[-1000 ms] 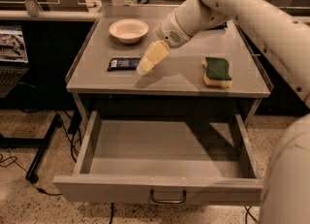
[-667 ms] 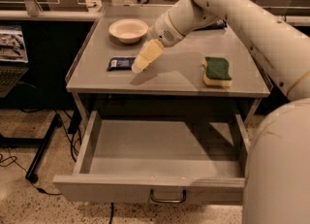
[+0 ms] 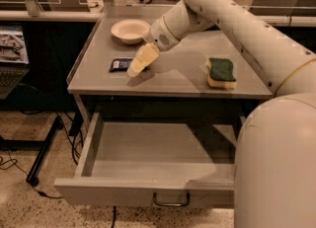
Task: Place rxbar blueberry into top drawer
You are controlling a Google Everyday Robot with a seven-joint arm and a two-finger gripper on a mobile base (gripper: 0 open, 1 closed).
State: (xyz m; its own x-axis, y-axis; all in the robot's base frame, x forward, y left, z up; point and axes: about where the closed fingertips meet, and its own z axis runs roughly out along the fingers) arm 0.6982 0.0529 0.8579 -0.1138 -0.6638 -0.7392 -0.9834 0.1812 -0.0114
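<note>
The rxbar blueberry, a small flat dark blue wrapper with a white patch at its left end, lies on the grey table top near the left edge. My gripper hangs just above the table at the bar's right end, its yellowish fingers pointing down-left and partly covering that end. The top drawer stands pulled out below the table, with a curved metal handle on its front. Its inside shows nothing in it.
A white bowl sits at the table's back left. A yellow and green sponge lies at the right. My white arm crosses the right side of the view. Cables and a black stand leg lie on the floor at left.
My gripper has moved left and a little down toward the bar's right end. The bar, bowl, sponge and drawer have not moved.
</note>
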